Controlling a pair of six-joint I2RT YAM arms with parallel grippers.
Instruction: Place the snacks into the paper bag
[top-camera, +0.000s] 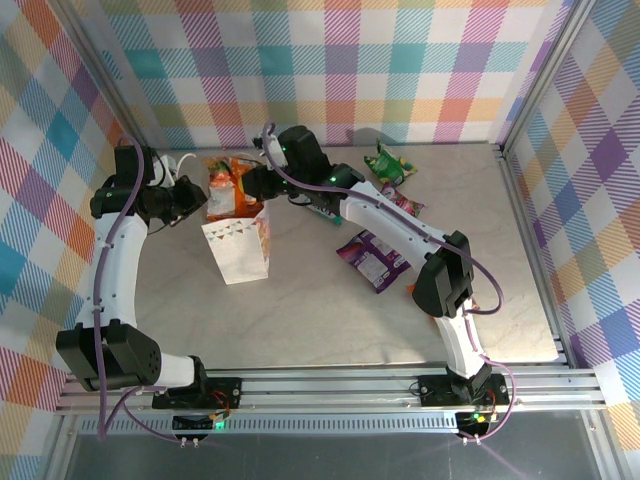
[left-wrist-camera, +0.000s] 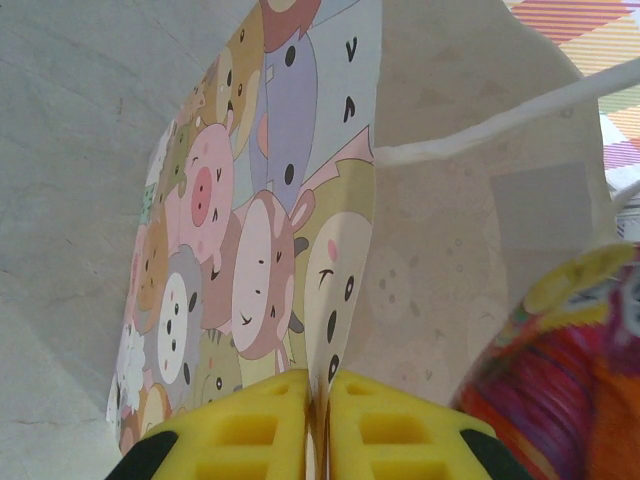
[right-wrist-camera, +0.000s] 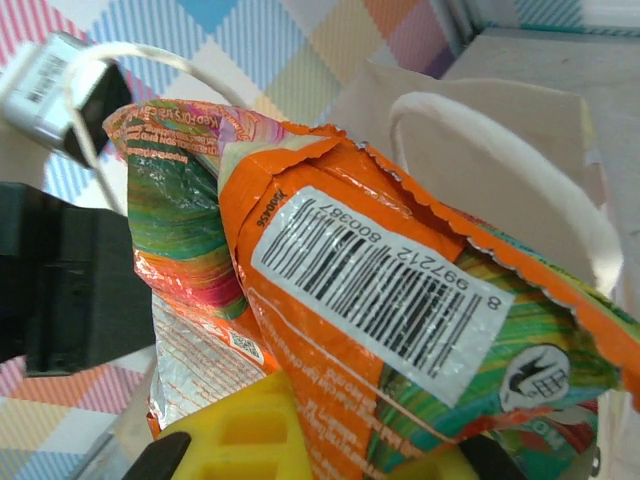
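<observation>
Well, from above, the paper bag (top-camera: 238, 252) stands upright at about nine o'clock from the middle of the table (top-camera: 300, 320), its mouth open at the top. The left gripper (top-camera: 193, 200) comes at it from the ten o'clock side. In the left wrist view the left gripper (left-wrist-camera: 320, 388) has its yellow fingers (left-wrist-camera: 250, 425) pressed together on the bag's rim, the cartoon-animal print (left-wrist-camera: 255, 250) to one side of them and the plain inside wall to the other, with a cord handle (left-wrist-camera: 500, 125) running across at two o'clock. The right gripper (top-camera: 251, 184) reaches in from the right side and holds an orange packet (top-camera: 228, 188) right at the bag's mouth. Seen from its own wrist, the right gripper (right-wrist-camera: 345, 448) is clamped on that orange packet (right-wrist-camera: 380, 290), barcode facing up, with more crumpled orange-and-green foil at nine o'clock of it; I cannot tell whether that is a second packet. The bag's edge (right-wrist-camera: 470, 110) and a white handle loop (right-wrist-camera: 530, 180) sit just behind. Other snacks lie apart on the table: a green packet (top-camera: 390, 163) at one o'clock, a pink packet (top-camera: 404, 201) at two o'clock, and a purple packet (top-camera: 372, 258) near three o'clock.
</observation>
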